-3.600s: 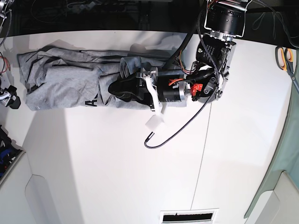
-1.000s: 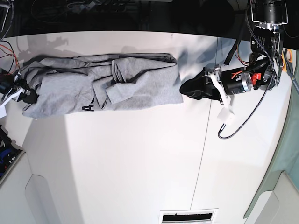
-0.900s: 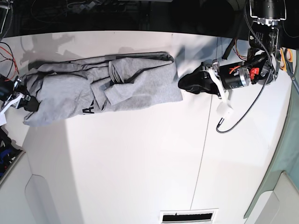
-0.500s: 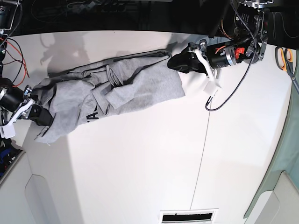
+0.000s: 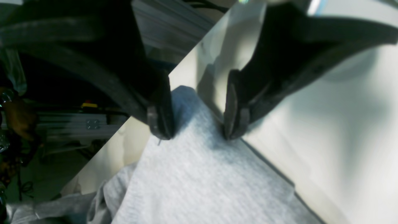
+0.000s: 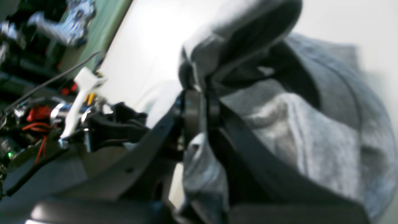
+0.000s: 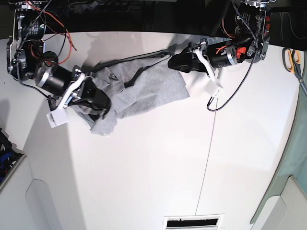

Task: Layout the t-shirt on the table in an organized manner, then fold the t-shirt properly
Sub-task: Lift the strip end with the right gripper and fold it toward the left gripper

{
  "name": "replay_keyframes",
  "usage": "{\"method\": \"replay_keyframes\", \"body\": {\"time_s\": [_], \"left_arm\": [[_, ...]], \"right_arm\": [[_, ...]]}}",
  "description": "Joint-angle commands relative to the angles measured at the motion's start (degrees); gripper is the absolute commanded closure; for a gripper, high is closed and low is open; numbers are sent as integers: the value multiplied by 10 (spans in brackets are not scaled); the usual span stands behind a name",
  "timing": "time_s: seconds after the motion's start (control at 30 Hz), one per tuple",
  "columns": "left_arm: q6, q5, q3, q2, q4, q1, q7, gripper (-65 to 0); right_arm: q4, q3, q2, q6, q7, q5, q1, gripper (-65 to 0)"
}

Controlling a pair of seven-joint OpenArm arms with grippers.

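t-shirt x1 | table x1 | scissors x1

I am looking at a t-shirt that is showing soft grey with tiny lighter flecks. Up close in the left wrist view it is looking pale grey with fine ribbed lines. The table is showing plain white, with one thin dark line running across it. The left gripper is looking black, with a white tab and orange wires behind it. The right gripper is looking black too, with a white tab and red wires. Scissors by the table's right edge are showing orange handles.
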Motion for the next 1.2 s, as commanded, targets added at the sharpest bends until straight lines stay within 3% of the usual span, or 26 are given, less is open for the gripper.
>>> {"method": "replay_keyframes", "body": {"time_s": [0.0, 0.27, 0.37, 0.43, 0.7, 0.87, 0.93, 1.03, 1.17], "left_arm": [[-7, -12, 0, -2, 7, -4, -6, -300], [-7, -12, 0, -2, 7, -5, -10, -300], [-7, -13, 0, -2, 7, -5, -11, -300], [-7, -13, 0, -2, 7, -5, -11, -300], [-7, -35, -2, -2, 7, -5, -10, -300], [-7, -45, -22, -3, 7, -5, -5, -300], [-7, -47, -32, -4, 7, -5, -1, -300], [-7, -47, -34, -5, 7, -4, -1, -300], [-7, -58, -34, -5, 7, -5, -1, -300]], "right_arm": [[12, -12, -6, 4, 16, 5, 5, 0], [10, -140, -52, 4, 37, -106, 4, -2], [10, -178, -61, 0, 37, -122, 4, -248], [10, -196, -66, 0, 37, -120, 4, -318], [48, -206, -101, 0, 35, -113, 4, -317], [88, -168, -106, -1, 39, -158, 9, -301], [87, -139, -106, -13, 41, -170, 14, -218], [86, -88, -105, -16, 43, -185, 17, 0], [74, -32, -95, -15, 44, -191, 16, 0]]}}
